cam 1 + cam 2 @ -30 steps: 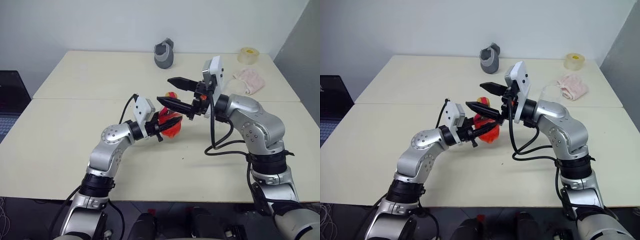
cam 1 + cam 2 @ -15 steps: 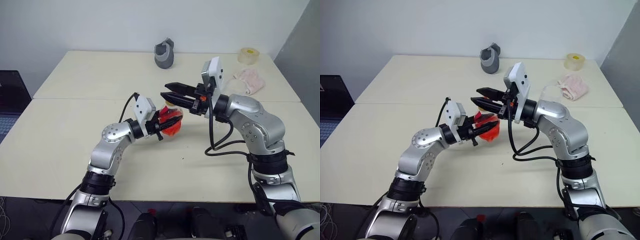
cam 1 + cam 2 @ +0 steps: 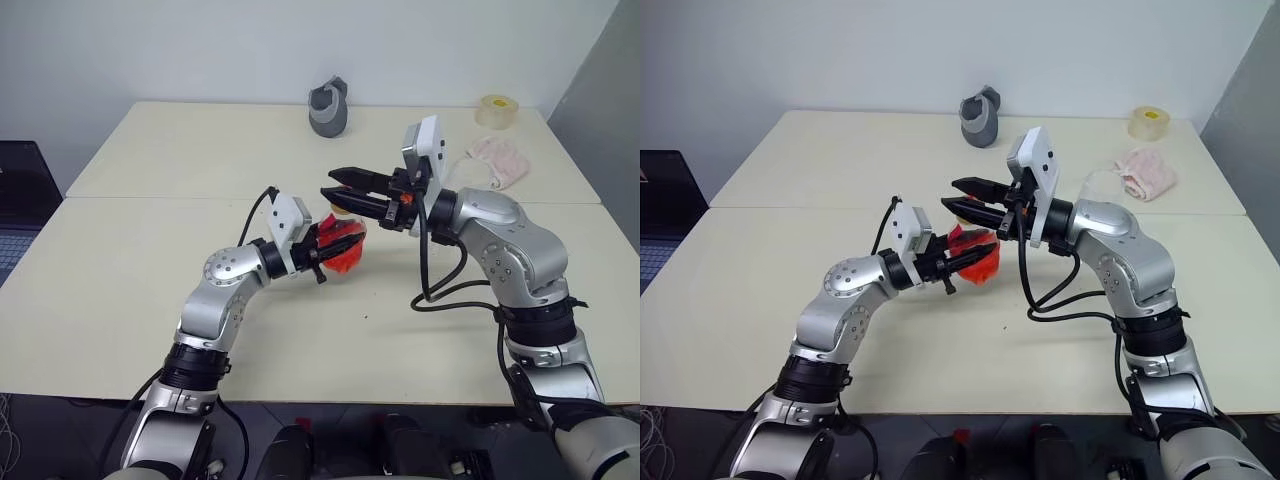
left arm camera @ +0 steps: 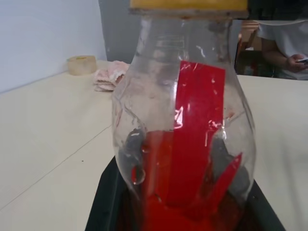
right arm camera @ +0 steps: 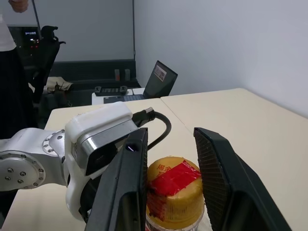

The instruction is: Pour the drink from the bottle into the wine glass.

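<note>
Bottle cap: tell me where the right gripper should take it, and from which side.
Grip the yellowish cap across its round sides, coming in level from the robot's right, as the right gripper sits now. The left gripper holds the bottle upright by its body, leaving the cap free.

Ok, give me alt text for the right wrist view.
The right end effector straddles the bottle at its yellow cap, one black finger on each side. Behind the cap is the left arm's white wrist camera housing, on a cream table with a laptop beyond.
</note>
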Available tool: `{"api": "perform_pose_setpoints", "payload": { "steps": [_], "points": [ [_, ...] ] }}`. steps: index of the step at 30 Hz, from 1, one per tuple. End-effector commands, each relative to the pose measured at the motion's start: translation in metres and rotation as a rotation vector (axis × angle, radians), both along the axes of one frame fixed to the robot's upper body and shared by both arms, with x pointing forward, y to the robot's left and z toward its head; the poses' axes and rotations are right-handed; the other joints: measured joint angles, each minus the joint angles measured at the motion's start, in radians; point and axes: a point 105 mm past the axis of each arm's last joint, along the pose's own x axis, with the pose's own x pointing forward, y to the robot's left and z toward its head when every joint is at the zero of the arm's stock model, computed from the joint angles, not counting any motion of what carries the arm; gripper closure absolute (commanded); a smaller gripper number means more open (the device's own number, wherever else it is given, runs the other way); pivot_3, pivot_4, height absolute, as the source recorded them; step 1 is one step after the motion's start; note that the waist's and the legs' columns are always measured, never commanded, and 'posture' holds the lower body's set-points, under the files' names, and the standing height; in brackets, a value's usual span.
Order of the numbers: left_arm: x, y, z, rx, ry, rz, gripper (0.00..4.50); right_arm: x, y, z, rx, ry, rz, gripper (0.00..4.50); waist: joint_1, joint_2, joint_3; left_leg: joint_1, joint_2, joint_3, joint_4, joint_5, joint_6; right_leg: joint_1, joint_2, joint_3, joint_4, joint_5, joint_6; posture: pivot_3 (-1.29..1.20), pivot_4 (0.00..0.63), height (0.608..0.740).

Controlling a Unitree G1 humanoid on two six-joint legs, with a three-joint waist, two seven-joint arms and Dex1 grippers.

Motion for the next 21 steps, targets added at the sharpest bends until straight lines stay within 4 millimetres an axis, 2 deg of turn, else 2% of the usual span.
{"api": "perform_pose_setpoints", "payload": {
  "steps": [1, 11, 21],
  "points": [
    [-0.005, 0.000, 0.021, -0.040, -0.078, -0.022, 3.47, -0.004, 0.004, 0.009, -0.015, -0.056, 0.033, 3.35, 0.000, 0.000, 0.000, 0.000, 0.000, 0.000, 0.000, 0.000, 0.000, 0.000, 0.000, 0.000, 0.000, 0.000, 0.000, 0.00, 0.150, 0.740],
    [-0.014, -0.001, 0.017, -0.004, -0.060, -0.070, 3.48, -0.004, 0.002, 0.008, -0.041, -0.057, 0.078, 3.35, 0.000, 0.000, 0.000, 0.000, 0.000, 0.000, 0.000, 0.000, 0.000, 0.000, 0.000, 0.000, 0.000, 0.000, 0.000, 0.00, 0.150, 0.740],
    [-0.062, 0.008, 0.012, 0.049, -0.040, -0.212, 3.48, -0.015, -0.002, 0.013, -0.144, -0.104, 0.357, 3.35, -0.008, 0.001, 0.001, 0.000, 0.000, 0.000, -0.001, -0.002, 0.003, 0.000, 0.000, 0.000, 0.000, 0.000, 0.000, 0.00, 0.150, 0.740]
  ]
}}
